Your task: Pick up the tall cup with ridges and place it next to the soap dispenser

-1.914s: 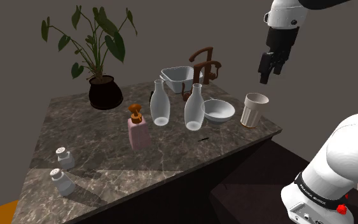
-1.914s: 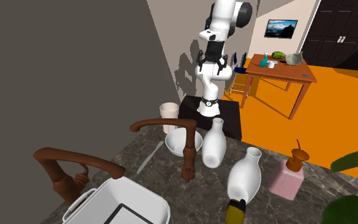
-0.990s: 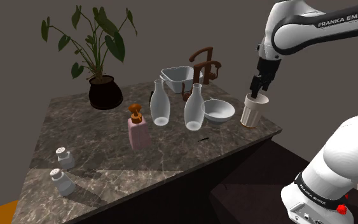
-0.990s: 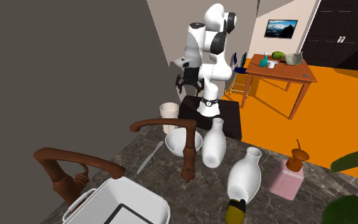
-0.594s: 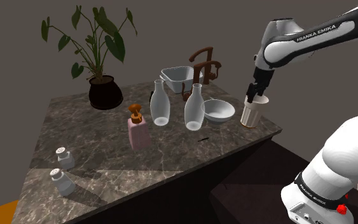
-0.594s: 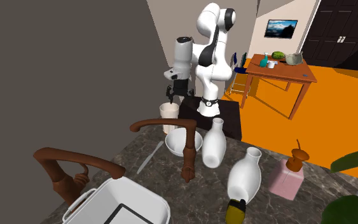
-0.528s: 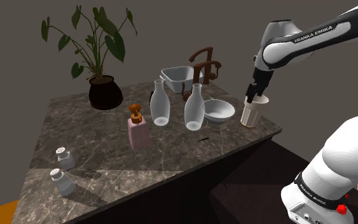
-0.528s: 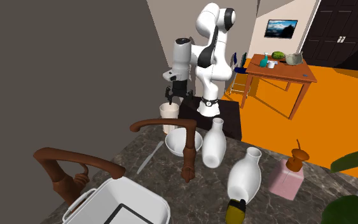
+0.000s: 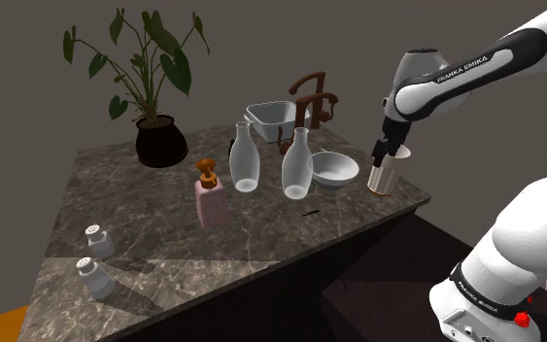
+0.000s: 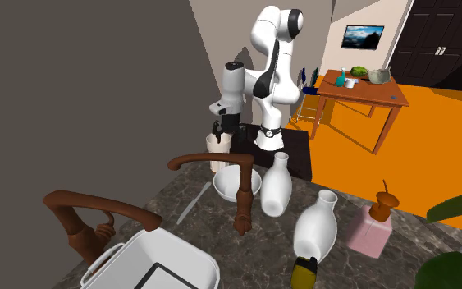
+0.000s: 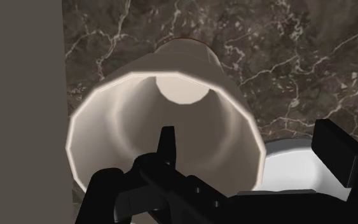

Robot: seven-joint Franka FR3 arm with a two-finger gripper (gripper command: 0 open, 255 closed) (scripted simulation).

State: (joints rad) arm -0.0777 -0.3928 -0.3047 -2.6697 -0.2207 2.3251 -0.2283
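One tall cup (image 9: 386,175) is straddled by the gripper's (image 9: 388,151) spread fingers (image 11: 166,145). Two vases (image 9: 245,158) (image 9: 297,165), two shakers (image 9: 99,242) (image 9: 95,278) and one soap dispenser (image 9: 211,199) are seen.

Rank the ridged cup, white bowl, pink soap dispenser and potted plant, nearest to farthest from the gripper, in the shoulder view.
1. ridged cup, under the gripper
2. white bowl, beside the cup
3. pink soap dispenser, mid-counter
4. potted plant, far corner

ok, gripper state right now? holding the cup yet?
Gripper: open, straddling the tall cup's wall, one finger inside, one outside; not holding it.
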